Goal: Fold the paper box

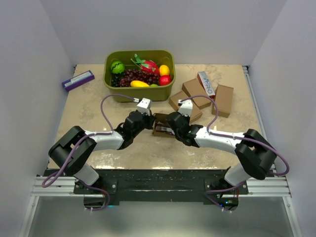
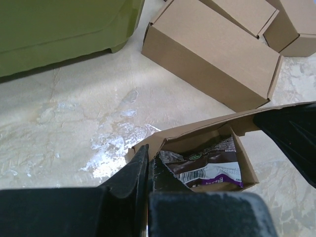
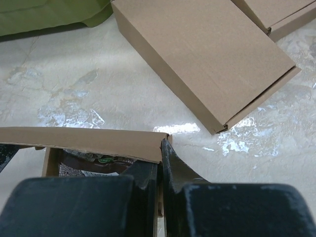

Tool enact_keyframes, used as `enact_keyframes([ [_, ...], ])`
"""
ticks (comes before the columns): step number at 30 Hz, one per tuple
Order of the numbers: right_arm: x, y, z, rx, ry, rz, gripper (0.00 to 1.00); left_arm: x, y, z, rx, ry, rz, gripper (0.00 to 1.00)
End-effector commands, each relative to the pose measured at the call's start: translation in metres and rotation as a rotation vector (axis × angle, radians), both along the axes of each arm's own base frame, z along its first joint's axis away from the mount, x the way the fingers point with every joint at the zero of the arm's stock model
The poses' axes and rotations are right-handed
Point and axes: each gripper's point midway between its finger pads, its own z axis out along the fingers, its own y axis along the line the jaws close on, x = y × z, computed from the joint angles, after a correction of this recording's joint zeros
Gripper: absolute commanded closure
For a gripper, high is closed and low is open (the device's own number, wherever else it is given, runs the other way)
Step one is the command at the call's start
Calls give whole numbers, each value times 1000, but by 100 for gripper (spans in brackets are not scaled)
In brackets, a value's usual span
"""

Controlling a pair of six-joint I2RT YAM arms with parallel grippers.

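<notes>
The paper box (image 1: 161, 118) is plain brown cardboard and lies open at mid-table between my two grippers. A dark brown and purple snack wrapper (image 2: 212, 165) lies inside it. My left gripper (image 1: 149, 122) is shut on the left end of the box's raised flap; in the left wrist view its fingers (image 2: 140, 170) pinch the cardboard edge of the box (image 2: 197, 131). My right gripper (image 1: 173, 121) is shut on the right end of the box's raised flap; in the right wrist view its fingers (image 3: 173, 165) clamp the end of the long flap (image 3: 89, 140), which leans over the opening.
A green bin (image 1: 138, 91) of toy fruit stands at the back. Closed brown boxes (image 1: 197, 94) and a white-and-red lettered carton (image 1: 207, 84) lie at back right, close to the open box. A purple-and-white box (image 1: 78, 80) lies at back left.
</notes>
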Motion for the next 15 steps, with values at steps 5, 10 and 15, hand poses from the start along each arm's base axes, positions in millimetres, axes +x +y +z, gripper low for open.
enact_keyframes([
  [5,-17,2,-10,29,-24,-56,100,-31,-16,0,-122,25,-19,100],
  [10,-31,-1,-20,3,-14,-78,100,-49,-14,-17,-103,48,-13,100],
  [15,-42,-10,-31,-14,2,-104,97,-62,-9,-31,-43,50,25,100],
])
